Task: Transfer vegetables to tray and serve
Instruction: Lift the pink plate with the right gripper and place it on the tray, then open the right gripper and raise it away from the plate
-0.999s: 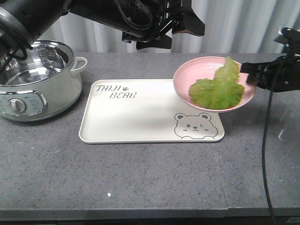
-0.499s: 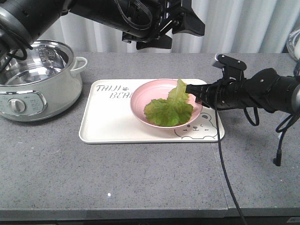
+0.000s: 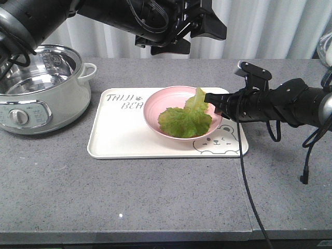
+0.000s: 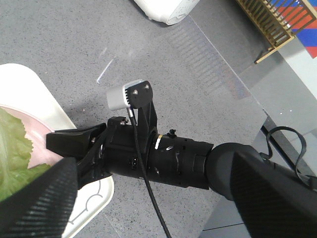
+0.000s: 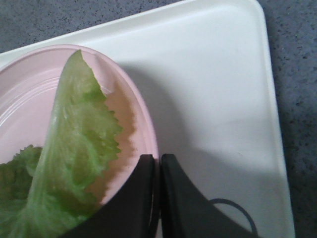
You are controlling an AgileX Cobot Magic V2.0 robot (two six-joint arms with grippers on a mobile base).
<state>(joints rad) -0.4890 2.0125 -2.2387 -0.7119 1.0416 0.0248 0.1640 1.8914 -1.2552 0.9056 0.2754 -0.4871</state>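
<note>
The vegetables (image 3: pixel 184 120), crinkled green lettuce leaves, lie in a round pink plate (image 3: pixel 161 104) that is over the right half of the cream tray (image 3: pixel 119 140). I cannot tell whether the plate touches the tray. My right gripper (image 3: pixel 212 101) comes in from the right and is shut on the plate's right rim. The right wrist view shows its jaws (image 5: pixel 158 166) pinched on the pink plate (image 5: pixel 25 94) edge, the lettuce (image 5: pixel 74 163) beside them and the tray (image 5: pixel 218 74) beneath. My left gripper (image 3: pixel 192 39) hangs high behind the tray, open (image 4: pixel 158 198) and empty.
An electric cooking pot (image 3: pixel 41 88) with a steel bowl stands at the left, beside the tray. The right arm's black cable (image 3: pixel 244 171) trails across the table to the front edge. A white appliance (image 4: pixel 166 7) stands at the table's back right, and a wooden rack (image 4: pixel 277 20) lies beyond the table.
My right gripper carried the pink plate with the lettuce leftward from off the tray's right edge to over the tray. In the last half second it barely shifted. The left arm stayed still.
</note>
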